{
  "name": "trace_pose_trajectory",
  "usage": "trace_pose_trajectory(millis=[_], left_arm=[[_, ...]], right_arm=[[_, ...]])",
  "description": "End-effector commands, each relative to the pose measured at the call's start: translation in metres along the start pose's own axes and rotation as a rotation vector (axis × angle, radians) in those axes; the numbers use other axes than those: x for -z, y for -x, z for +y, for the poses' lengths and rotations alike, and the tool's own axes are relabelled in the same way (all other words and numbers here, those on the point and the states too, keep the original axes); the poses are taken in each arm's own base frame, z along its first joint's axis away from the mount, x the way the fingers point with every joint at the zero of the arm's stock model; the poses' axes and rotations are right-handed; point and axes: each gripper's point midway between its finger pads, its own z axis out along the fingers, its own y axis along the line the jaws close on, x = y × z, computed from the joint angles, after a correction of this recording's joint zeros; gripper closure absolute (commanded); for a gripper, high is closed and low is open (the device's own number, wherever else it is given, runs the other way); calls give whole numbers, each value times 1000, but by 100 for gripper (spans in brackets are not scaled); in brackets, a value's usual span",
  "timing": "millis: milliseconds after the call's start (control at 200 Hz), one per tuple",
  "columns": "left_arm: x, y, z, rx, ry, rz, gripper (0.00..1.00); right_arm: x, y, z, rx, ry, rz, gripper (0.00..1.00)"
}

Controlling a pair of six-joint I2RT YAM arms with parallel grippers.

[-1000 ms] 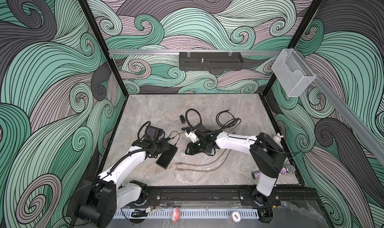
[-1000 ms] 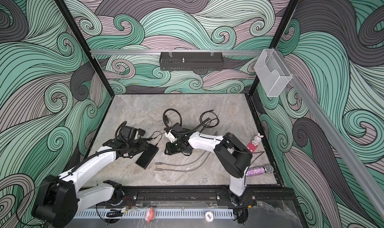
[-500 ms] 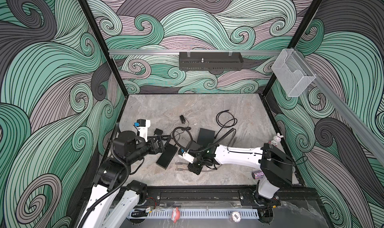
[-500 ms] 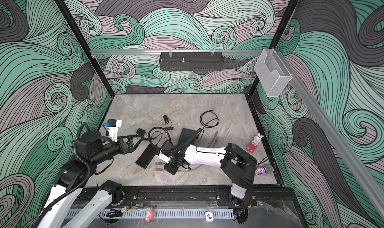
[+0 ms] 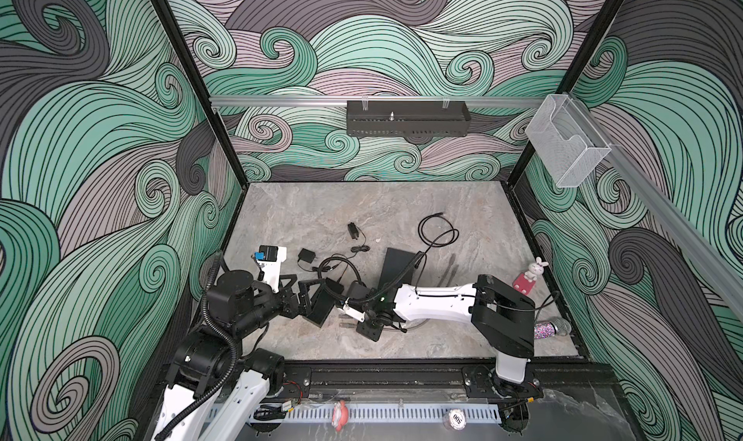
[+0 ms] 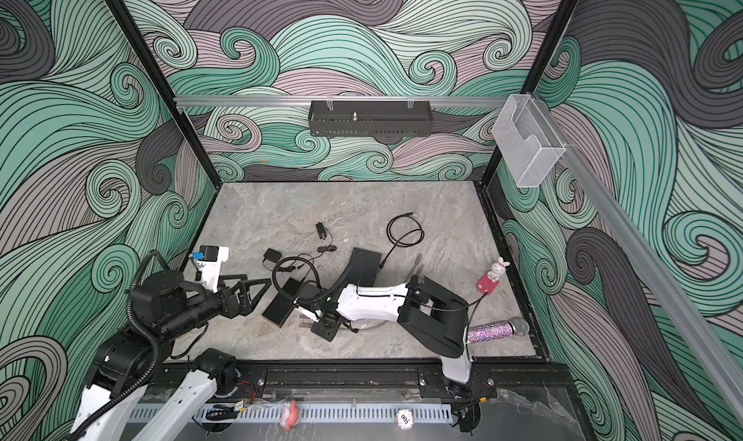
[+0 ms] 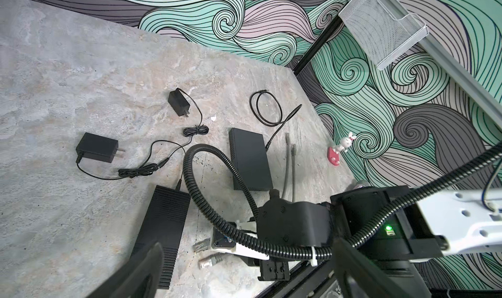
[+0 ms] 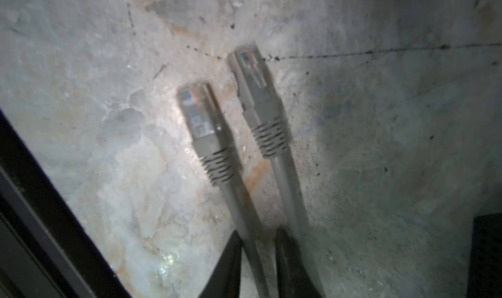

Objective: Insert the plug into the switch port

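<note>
Two grey plugs [image 8: 201, 114] [image 8: 255, 82] lie side by side on the stone table near its front edge, also seen in both top views [image 5: 343, 318] [image 6: 304, 317]. My right gripper [image 8: 258, 256] straddles the cable of the nearer plug, its jaws narrowly apart with a gap showing beside the cable. Two black switch boxes lie close by: a ribbed one [image 5: 321, 306] [image 7: 163, 228] and a smooth one [image 5: 396, 266] [image 7: 250, 158]. Their ports are not visible. My left gripper [image 5: 311, 300] [image 7: 250, 269] hangs wide open and empty over the ribbed box.
Two black power adapters [image 7: 96, 147] [image 7: 178, 102] with thin leads lie behind the boxes. A looped black cable [image 5: 436, 234] lies further back. A pink bunny toy [image 5: 530, 276] and a glitter microphone [image 5: 553, 328] sit at the right. The black frame rail [image 8: 40, 201] runs close beside the plugs.
My left gripper opened wide and pulled back from the ribbed box. My right arm came forward to the grey plugs, and its jaws have narrowed around one cable.
</note>
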Motion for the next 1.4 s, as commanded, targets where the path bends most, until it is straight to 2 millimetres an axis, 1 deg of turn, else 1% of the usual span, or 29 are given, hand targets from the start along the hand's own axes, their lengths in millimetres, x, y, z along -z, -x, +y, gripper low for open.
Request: trace_pose_trajectory(millis=[0, 135, 245, 410, 530, 660, 761, 831, 866, 911, 1021, 1086, 1136, 1201, 1246, 1316, 1396], left_arm=[[-1, -2, 4, -9, 20, 17, 1], [-1, -2, 3, -9, 16, 11, 1], [-1, -3, 3, -7, 15, 12, 2], [-3, -4, 4, -5, 14, 20, 2], [-7, -5, 6, 5, 21, 39, 1], [-15, -8, 6, 16, 14, 77, 1], [-23, -10, 4, 8, -13, 103, 2], [-30, -12, -5, -19, -86, 112, 10], [-33, -13, -14, -38, -149, 118, 15], [-35, -14, -24, -61, -222, 114, 19], [-38, -9, -32, -105, -285, 75, 20], [-39, -6, -40, -151, -332, 53, 20], [-39, -4, -47, -200, -379, 41, 20], [-40, -4, -58, -264, -443, 36, 20], [-39, -5, -67, -316, -497, 34, 21], [-32, -8, -87, -419, -610, 26, 24], [-23, -19, -103, -575, -712, 10, 27]], right_arm=[[-4, -2, -16, -30, -84, 23, 83], [-4, -2, -36, -79, -139, 21, 84], [-6, -5, -50, -129, -131, 22, 85], [2, -8, -66, -184, -128, -4, 85], [8, -13, -69, -219, -98, -22, 85], [21, -15, -58, -201, -41, -67, 86], [42, -18, -48, -183, 7, -128, 87], [59, -21, -42, -161, 33, -178, 87], [69, -22, -38, -151, 45, -209, 87], [80, -25, -34, -136, 64, -243, 87], [109, -34, -26, -111, 91, -328, 86], [127, -37, -18, -91, 124, -381, 85], [139, -40, -12, -76, 151, -410, 85], [153, -44, -9, -70, 158, -438, 85], [163, -44, -5, -68, 182, -470, 85], [181, -41, 7, -49, 247, -516, 85], [196, -41, 17, -32, 302, -539, 86]])
